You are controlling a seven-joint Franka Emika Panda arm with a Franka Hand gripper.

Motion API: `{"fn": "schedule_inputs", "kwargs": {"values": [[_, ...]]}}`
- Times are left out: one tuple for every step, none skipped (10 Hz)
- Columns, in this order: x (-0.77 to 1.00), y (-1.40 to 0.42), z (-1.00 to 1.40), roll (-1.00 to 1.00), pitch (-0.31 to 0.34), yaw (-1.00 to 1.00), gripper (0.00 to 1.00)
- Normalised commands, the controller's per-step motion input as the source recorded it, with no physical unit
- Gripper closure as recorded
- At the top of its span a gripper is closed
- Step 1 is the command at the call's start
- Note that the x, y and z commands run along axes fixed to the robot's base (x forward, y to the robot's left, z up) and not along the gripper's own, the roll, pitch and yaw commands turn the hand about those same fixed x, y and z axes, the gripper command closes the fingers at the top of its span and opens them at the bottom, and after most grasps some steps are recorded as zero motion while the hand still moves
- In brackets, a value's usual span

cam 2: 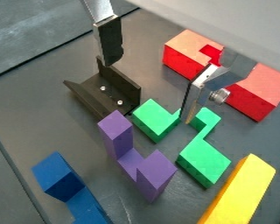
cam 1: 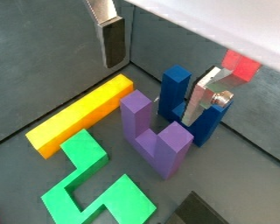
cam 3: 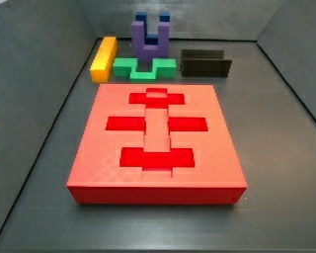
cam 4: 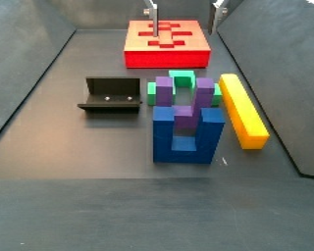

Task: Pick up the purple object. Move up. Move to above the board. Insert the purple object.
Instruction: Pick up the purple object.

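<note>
Plainly, the purple object (cam 1: 152,133) stood on the dark floor with its two prongs up, free of any grip. Taking it as the landmark: the blue U-shaped block (cam 4: 186,135) stood right beside it, also prongs up, and in a side view partly hid it. The green block (cam 2: 184,136) lay flat on the floor just beside the purple object, and the long yellow bar (cam 1: 81,113) lay flat near it, beyond the green one in a side view (cam 3: 106,57). The fixture (cam 2: 104,91) stood near the purple object on the floor, apart from it.

The board (cam 3: 157,143) lay flat well apart from the purple object, its cross- and bar-shaped cut-outs all open.

The gripper (cam 1: 160,66) hung above the purple object without touching it. Its fingers (cam 1: 112,40) were spread wide apart with nothing between them; in both wrist views one silver plate with its dark pad showed against the wall or the floor and the other over the blocks.
</note>
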Motion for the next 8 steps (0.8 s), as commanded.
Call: {"fn": "schedule_inputs", "kwargs": {"values": [[0.0,-0.03,-0.05,0.0,0.001,0.0,0.0],[0.23,0.1,-0.01,-0.07,0.077,-0.07,0.0],[0.49,0.36,0.0,-0.25,0.221,-0.24,0.0],[0.54,0.26,0.17,-0.1,0.36,-0.23,0.0],[0.31,0.14,0.11,0.0,0.189,0.0,0.0],[0.31,0.12,0.11,0.0,0.167,0.0,0.0],[0.37,0.05,0.0,0.0,0.094,0.0,0.0],[0.44,0.05,0.0,0.0,0.05,0.0,0.0]]}}
